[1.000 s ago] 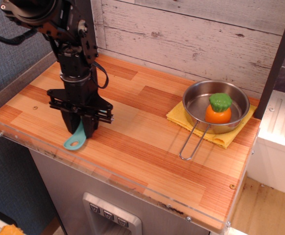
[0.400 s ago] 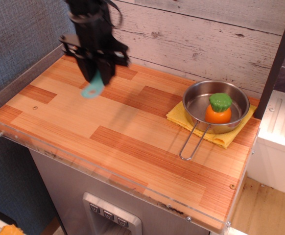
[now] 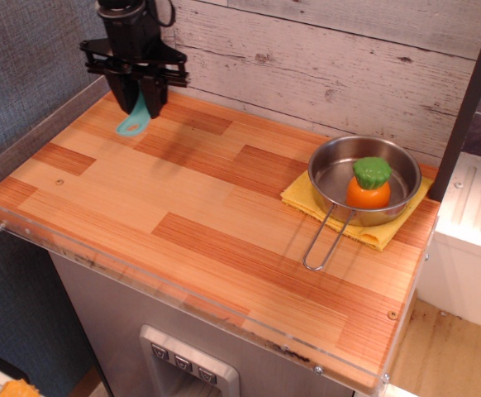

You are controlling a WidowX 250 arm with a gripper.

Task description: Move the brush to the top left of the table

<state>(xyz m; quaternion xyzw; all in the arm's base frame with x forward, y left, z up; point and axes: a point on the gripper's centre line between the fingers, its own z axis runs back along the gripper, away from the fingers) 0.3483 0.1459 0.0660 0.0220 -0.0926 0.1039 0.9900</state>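
Note:
The turquoise brush hangs from my black gripper at the far left corner of the wooden table. The gripper is shut on the brush's upper part, so the bristles are hidden between the fingers. Only the handle with its oval loop shows below the fingers. The loop end is close above the tabletop, and I cannot tell whether it touches. The arm comes down from the top of the picture.
A steel pan with a wire handle holds an orange and green toy vegetable and sits on a yellow cloth at the right. A whitewashed plank wall stands behind the table. Clear acrylic strips line the edges.
The gripper has carried the brush from the front left of the table up and back to the far left corner. The pan and cloth have not moved.

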